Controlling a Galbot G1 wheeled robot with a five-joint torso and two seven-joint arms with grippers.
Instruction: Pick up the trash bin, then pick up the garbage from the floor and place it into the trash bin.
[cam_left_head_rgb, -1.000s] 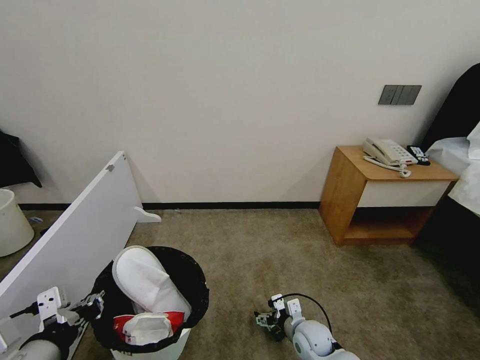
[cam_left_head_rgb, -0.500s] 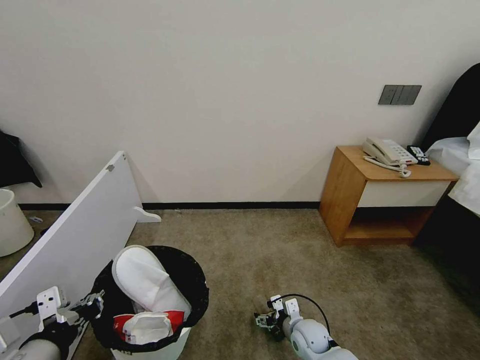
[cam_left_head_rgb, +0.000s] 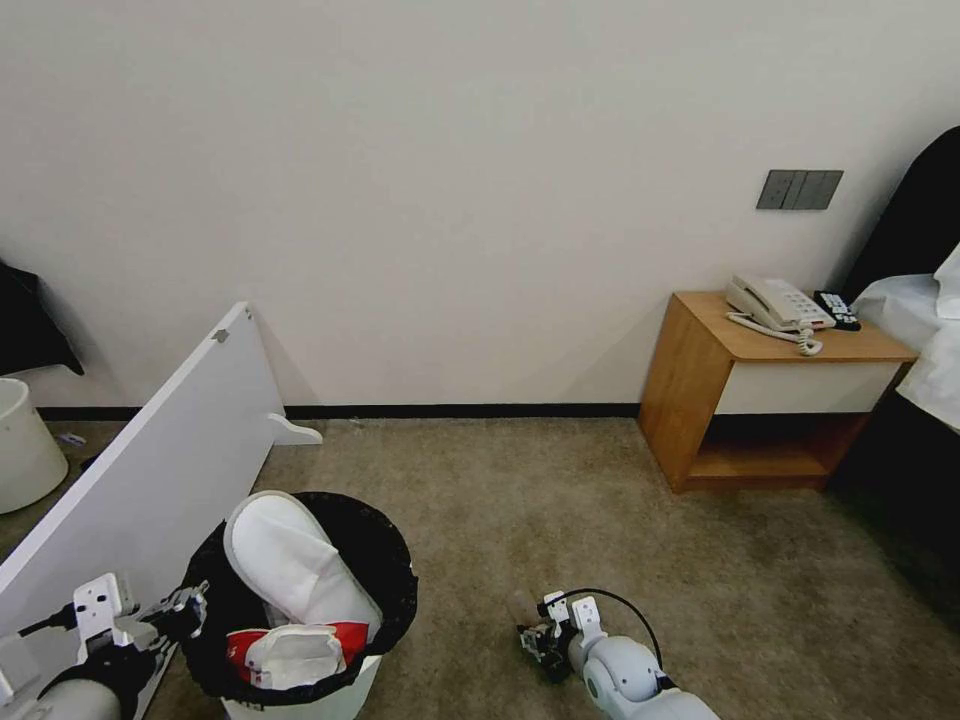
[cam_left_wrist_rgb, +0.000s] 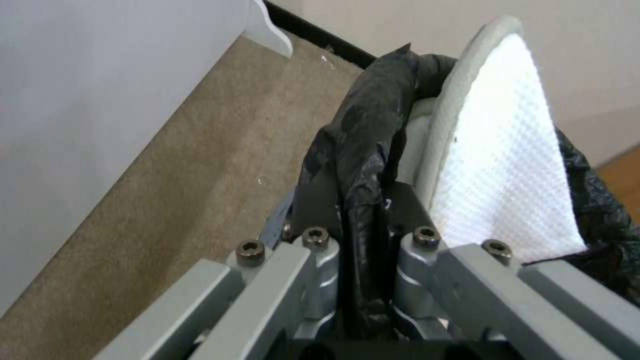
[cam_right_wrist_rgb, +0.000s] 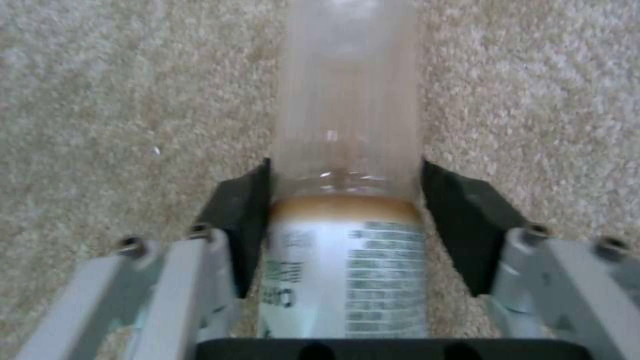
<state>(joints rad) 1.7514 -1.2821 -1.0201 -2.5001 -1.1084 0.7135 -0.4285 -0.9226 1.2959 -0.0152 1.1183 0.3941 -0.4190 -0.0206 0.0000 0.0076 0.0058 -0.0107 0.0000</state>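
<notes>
Right pincer: your right pincer is closing its pads on a clear bottle over the carpet, at 6 o'clock in the head view.
Left pincer: your left pincer is clamping tight on the black liner of the trash bin, at 7 o'clock.
Garbage: a white slipper is standing in the bin above a red-white packet.
Far: a wooden nightstand is sitting at 3 o'clock.

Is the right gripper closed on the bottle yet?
Not yet. In the right wrist view both pads are still closing on the clear bottle, which lies between them over the carpet.
</notes>
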